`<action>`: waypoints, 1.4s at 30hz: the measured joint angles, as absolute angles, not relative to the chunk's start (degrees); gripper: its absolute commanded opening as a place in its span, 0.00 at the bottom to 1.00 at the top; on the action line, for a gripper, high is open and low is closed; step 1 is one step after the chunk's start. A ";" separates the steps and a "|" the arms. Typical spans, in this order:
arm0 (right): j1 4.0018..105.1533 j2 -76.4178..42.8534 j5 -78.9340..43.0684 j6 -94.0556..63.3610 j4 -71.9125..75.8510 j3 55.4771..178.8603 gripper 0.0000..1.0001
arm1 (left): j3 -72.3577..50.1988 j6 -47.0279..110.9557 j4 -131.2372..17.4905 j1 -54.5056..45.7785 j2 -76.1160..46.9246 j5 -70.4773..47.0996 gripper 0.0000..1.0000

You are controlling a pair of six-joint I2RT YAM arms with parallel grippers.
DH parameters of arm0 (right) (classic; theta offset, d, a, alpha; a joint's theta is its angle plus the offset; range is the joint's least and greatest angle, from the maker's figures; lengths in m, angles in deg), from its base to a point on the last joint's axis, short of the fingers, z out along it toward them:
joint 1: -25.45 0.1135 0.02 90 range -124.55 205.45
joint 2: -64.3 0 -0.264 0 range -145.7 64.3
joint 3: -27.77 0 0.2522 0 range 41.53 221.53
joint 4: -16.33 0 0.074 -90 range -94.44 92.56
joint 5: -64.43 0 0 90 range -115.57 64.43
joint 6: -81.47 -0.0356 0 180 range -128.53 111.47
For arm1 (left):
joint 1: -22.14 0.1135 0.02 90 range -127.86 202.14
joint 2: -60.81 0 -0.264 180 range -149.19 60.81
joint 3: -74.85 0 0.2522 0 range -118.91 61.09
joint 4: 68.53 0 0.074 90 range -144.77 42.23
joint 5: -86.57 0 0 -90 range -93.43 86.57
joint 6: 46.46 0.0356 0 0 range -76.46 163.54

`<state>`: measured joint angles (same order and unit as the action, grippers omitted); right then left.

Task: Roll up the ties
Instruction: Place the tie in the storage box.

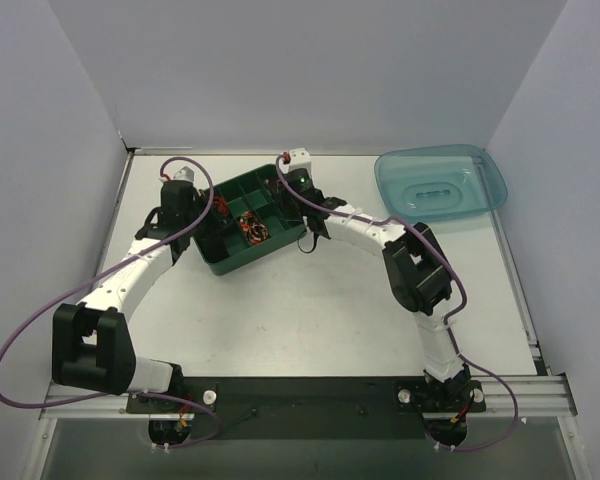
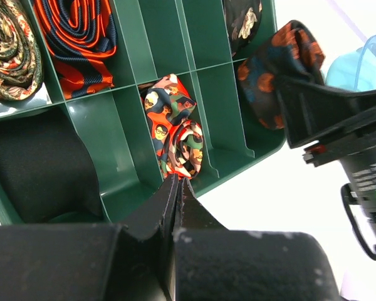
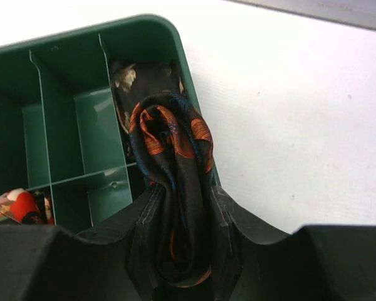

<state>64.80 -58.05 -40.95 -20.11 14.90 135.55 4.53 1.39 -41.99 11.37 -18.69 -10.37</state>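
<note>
Asker: Top camera first. What lies where?

Watcher: The green tray (image 1: 232, 264) sits on the table (image 1: 310, 320), at about eleven o'clock from the table's middle. One compartment holds a rolled red-patterned tie (image 1: 252, 230). The left gripper (image 1: 220, 225) is at the tray's nine o'clock side and the right gripper (image 1: 298, 195) at its two o'clock edge. A teal basin (image 1: 440, 180) lies well apart, at the table's two o'clock.

Asker: And the left wrist camera?

Watcher: The left fingers (image 2: 153, 216) are pressed together with nothing between them. Their tips are just beside the red-patterned tie, which is printed with faces. A striped tie (image 2: 81, 31) in red and navy lies at eleven o'clock and a paisley tie (image 2: 9, 50) at ten. At two o'clock the right gripper pinches the navy floral tie (image 2: 279, 69) by the tray's rim. Whether the tie touches the rim cannot be told.

Asker: The right wrist camera?

Watcher: The right fingers (image 3: 141, 216) clamp the navy floral tie, and its rolled coil stands up between them. Beyond it, at twelve o'clock, a dark tie with cream marks (image 3: 138, 81) fills the corner compartment. The red-patterned tie shows at eight o'clock.
</note>
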 measured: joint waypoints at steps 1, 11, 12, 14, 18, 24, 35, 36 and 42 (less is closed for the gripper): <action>64.83 -58.09 -40.80 -20.26 15.78 134.77 0.00 | 4.53 1.37 -42.04 11.37 -18.69 -10.41 0.04; 65.24 -58.09 -40.19 -22.47 23.41 125.89 0.00 | 4.84 1.37 -42.19 11.39 -18.69 -11.33 0.04; 65.44 -58.05 -40.19 -22.55 24.52 125.13 0.00 | 4.84 1.37 -42.19 11.39 -18.69 -11.42 0.04; 65.66 -57.96 -40.36 -22.47 26.44 124.21 0.00 | 4.88 1.37 -42.21 11.39 -18.69 -11.48 0.04; 65.66 -57.96 -40.36 -22.20 27.03 123.95 0.00 | 5.17 1.37 -42.21 11.42 -18.61 -11.66 0.04; 65.66 -57.94 -40.29 -21.96 26.81 123.97 0.20 | 5.69 1.37 -42.41 11.66 -17.97 -11.85 0.04; 66.33 -51.05 -39.73 -21.02 19.21 123.01 0.79 | 6.35 1.37 -42.54 12.75 -17.21 -11.90 0.04; 66.38 -50.18 -39.75 -20.85 18.57 123.01 0.80 | 6.35 1.37 -42.56 12.81 -17.21 -11.92 0.04; 66.33 -47.79 -40.16 -20.37 17.00 124.62 0.70 | 6.83 1.39 -42.80 12.90 -17.21 -12.23 0.04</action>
